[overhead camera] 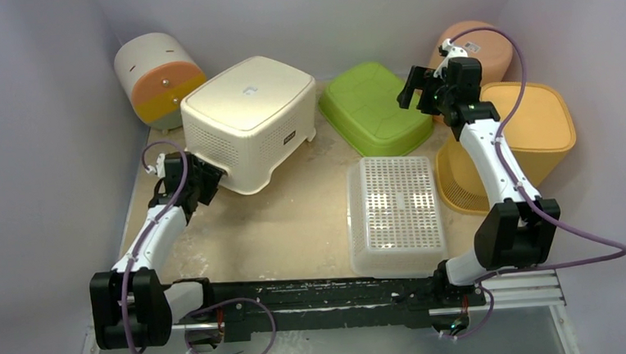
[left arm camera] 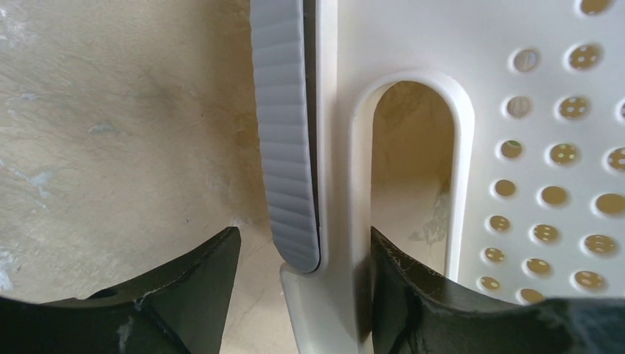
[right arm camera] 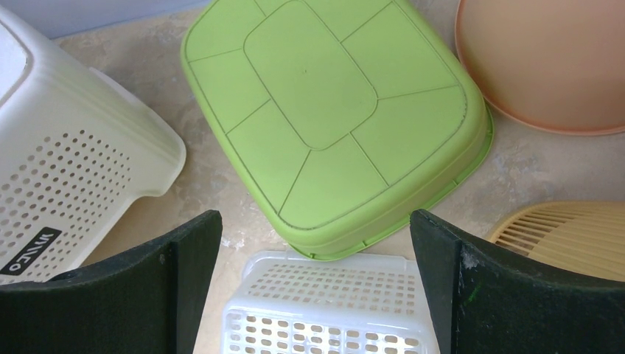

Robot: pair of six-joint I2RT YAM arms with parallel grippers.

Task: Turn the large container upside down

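The large container (overhead camera: 249, 119) is a cream perforated basket at the back left, standing bottom-up on the table. My left gripper (overhead camera: 212, 183) is at its near-left lower rim. In the left wrist view the container's handle bar (left arm camera: 335, 184), with its grey grip strip (left arm camera: 284, 133), stands between my left gripper's (left arm camera: 302, 295) jaws. The right finger touches the bar; the left finger stands apart from it, so the jaws are open. My right gripper (overhead camera: 419, 92) is open and empty, raised above the green tub (overhead camera: 371, 108).
A clear white mesh basket (overhead camera: 396, 213) lies upside down at centre right. A yellow slatted basket (overhead camera: 528, 131) and a peach bin (overhead camera: 482, 47) stand at the right. A cream and orange cylinder bin (overhead camera: 160, 80) lies at the back left. Walls close in on three sides.
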